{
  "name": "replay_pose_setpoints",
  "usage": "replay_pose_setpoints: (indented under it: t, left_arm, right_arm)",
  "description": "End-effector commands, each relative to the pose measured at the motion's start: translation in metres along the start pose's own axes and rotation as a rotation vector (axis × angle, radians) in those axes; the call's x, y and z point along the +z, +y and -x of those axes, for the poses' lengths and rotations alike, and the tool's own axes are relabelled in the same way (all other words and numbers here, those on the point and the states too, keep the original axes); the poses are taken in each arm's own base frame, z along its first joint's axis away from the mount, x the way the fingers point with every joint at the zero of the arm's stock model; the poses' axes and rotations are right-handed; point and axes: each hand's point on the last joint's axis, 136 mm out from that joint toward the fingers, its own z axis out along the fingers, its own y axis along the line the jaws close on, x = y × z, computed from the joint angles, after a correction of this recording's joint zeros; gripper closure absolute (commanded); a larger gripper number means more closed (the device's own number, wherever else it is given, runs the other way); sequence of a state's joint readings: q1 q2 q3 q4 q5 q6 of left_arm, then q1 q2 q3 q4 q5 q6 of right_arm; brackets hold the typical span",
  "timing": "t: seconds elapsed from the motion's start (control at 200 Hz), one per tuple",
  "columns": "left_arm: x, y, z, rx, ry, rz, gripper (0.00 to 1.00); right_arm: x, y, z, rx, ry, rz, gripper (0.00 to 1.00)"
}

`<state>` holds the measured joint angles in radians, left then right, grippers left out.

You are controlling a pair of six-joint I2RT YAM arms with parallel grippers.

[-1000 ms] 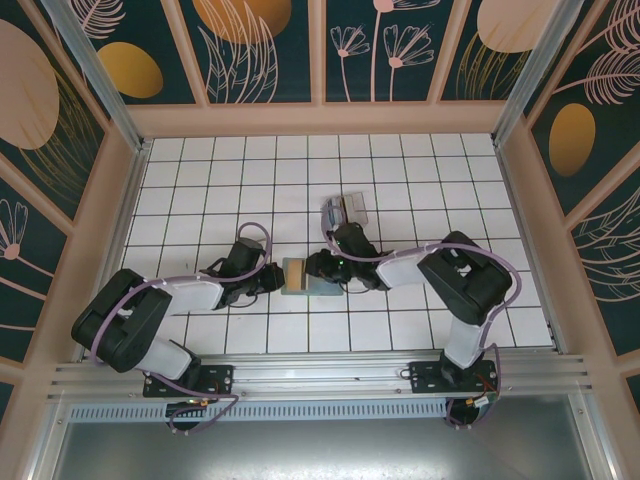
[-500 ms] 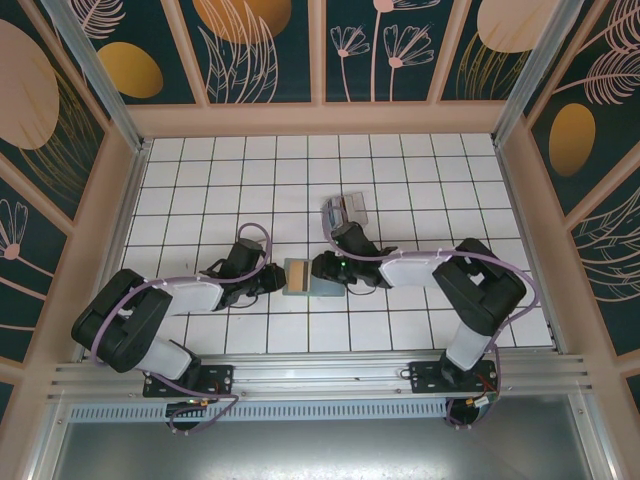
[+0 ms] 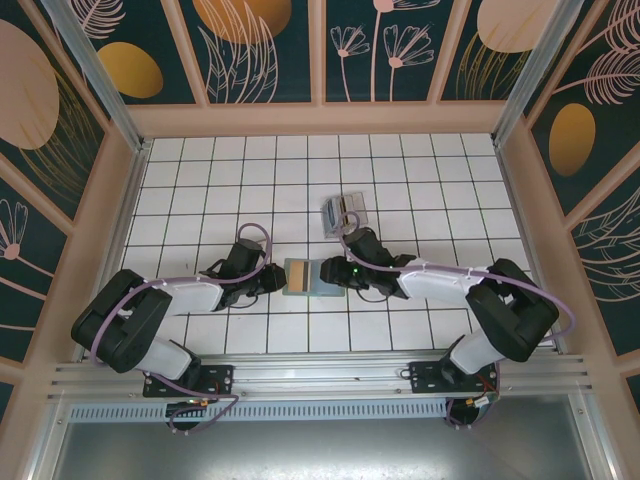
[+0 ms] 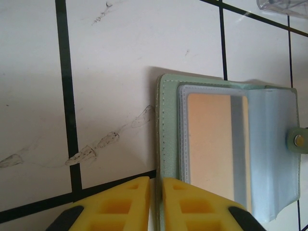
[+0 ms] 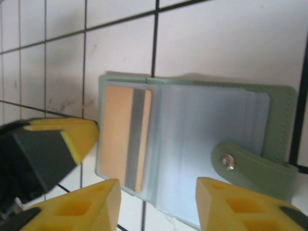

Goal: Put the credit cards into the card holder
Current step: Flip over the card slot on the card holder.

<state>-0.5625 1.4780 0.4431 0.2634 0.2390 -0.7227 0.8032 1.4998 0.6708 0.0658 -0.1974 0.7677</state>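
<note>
Mia: Where's the card holder (image 3: 310, 281)?

Tom: Lying open on the white tiled table (image 3: 200, 180), right between the two arms and nearer their bases than the back wall. The clear box (image 3: 343, 210) sits just beyond it, apart.

Mia: And the claws?

Tom: The left gripper (image 4: 155, 187) has its yellow fingers pressed almost together at the holder's outer edge. The green cover runs into the narrow gap, so I'd call that a pinch. The right gripper (image 5: 158, 188) hangs over the sleeves with its fingers spread wide and nothing gripped between them.

Mia: Any cards in?

Tom: A tan card (image 5: 119, 134) shows through the clear sleeve at the left end. I can't make out any other cards from here.

Mia: How will it handle?

Tom: Light and floppy, I'd guess. The cover looks like soft stitched material, and the sleeves are thin film that would buckle or lift under a push. The whole thing would likely skate on those glossy tiles unless one edge is pinned. A card is stiff and slick, so it's best gripped by a short edge and slid in flat.

Mia: And the holder itself?

Tom: Take it by the stitched border, away from the snap tab (image 5: 245, 163) — never by the film.
</note>
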Motion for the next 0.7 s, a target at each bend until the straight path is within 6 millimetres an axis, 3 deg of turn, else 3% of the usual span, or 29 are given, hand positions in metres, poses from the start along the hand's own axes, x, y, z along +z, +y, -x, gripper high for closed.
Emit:
replay_pose_setpoints:
  t: [0.0, 0.696]
  left_arm:
    - [0.005, 0.014, -0.028, -0.011, 0.106, 0.041, 0.83]
    - [0.006, 0.017, -0.031, -0.018, 0.117, 0.042, 0.84]
  right_arm:
    - [0.006, -0.015, -0.012, 0.019, 0.023, -0.042, 0.50]
    - [0.027, -0.010, -0.016, -0.006, 0.067, -0.034, 0.74]
